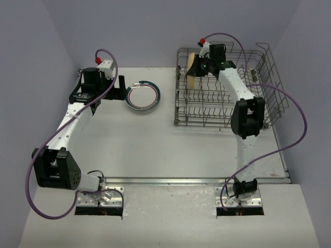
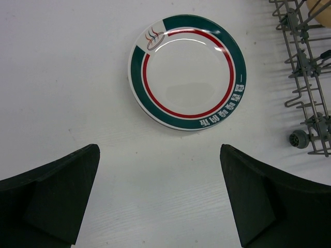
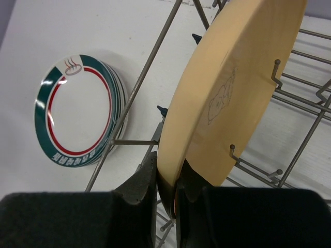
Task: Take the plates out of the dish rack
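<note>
A stack of white plates with teal-green rims and a red ring point(image 1: 143, 95) lies on the table left of the grey wire dish rack point(image 1: 261, 82); it also shows in the left wrist view point(image 2: 187, 71) and the right wrist view point(image 3: 77, 118). My right gripper point(image 1: 199, 66) is shut on the rim of the tan-yellow plate point(image 3: 232, 88), which stands on edge at the rack's far left corner point(image 1: 191, 70). My left gripper point(image 1: 116, 84) is open and empty, hovering just left of the stack; its fingers point(image 2: 57, 196) frame bare table.
The rack point(image 2: 305, 77) fills the back right part of the table, its tines point(image 3: 289, 150) close around the tan plate. Purple cables loop from both arms. Walls close in behind and at both sides.
</note>
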Controlling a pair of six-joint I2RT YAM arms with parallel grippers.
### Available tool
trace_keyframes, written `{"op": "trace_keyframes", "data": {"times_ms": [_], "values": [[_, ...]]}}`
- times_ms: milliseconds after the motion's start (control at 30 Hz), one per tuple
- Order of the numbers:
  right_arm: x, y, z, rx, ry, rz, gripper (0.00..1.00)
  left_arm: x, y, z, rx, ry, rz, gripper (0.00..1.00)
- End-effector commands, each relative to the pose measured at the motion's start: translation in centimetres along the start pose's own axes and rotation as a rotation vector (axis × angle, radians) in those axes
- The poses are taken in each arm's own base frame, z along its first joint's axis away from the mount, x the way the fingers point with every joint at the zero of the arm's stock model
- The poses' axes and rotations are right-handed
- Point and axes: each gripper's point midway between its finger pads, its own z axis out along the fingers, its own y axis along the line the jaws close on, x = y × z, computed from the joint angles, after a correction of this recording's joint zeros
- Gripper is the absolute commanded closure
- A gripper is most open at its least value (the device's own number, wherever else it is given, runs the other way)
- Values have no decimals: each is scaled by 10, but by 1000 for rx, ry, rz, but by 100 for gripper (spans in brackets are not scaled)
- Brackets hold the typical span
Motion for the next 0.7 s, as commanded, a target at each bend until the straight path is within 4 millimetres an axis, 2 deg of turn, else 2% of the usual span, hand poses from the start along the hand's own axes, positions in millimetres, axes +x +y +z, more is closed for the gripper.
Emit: {"op": "trace_keyframes", "data": {"times_ms": [0,100,267,467,567,633,667], "values": [[-73,46,-56,-231,-162,19,93,-26,-8,-10,27,-82,2,0],[-87,59,-76,-311,-183,65,98,-34,-8,-13,23,-96,-6,0],[-106,66,-99,-410,-224,102,100,-42,-9,-18,17,-109,-14,0],[-140,96,-152,-537,-295,76,100,-53,-9,-32,4,-131,-62,0],[-143,131,-185,-566,-311,-65,100,-60,-20,-42,65,-144,-86,0],[-132,145,-197,-535,-306,-220,100,-63,-30,-52,119,-158,-107,0],[-127,160,-208,-514,-324,-317,100,-63,-35,-56,146,-165,-117,0]]}}
